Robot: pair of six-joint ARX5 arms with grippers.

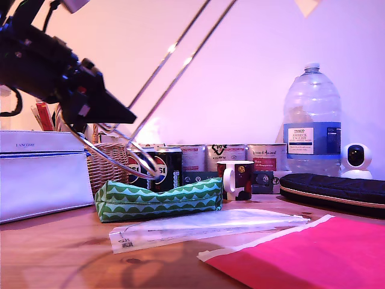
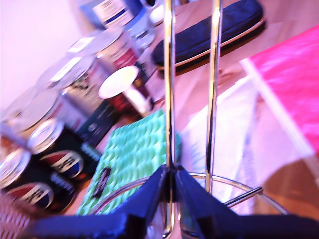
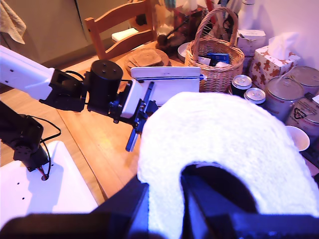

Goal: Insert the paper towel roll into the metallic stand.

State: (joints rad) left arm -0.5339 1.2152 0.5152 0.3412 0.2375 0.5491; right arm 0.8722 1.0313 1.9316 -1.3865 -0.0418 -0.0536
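The metallic stand hangs tilted above the table at the exterior view's left, its two chrome rods slanting up toward the top edge and its ring base low beside the cans. My first gripper is shut on one rod just above the ring, and the second rod runs free beside it. The paper towel roll, thick and white, fills the second wrist view. My second gripper is shut on the roll's wall and is held high above the table, looking down on the first arm.
Under the stand lie a green patterned pouch, cans, a mug and a wicker basket. A clear bag and pink envelope lie in front. A water bottle and black case are at the exterior view's right.
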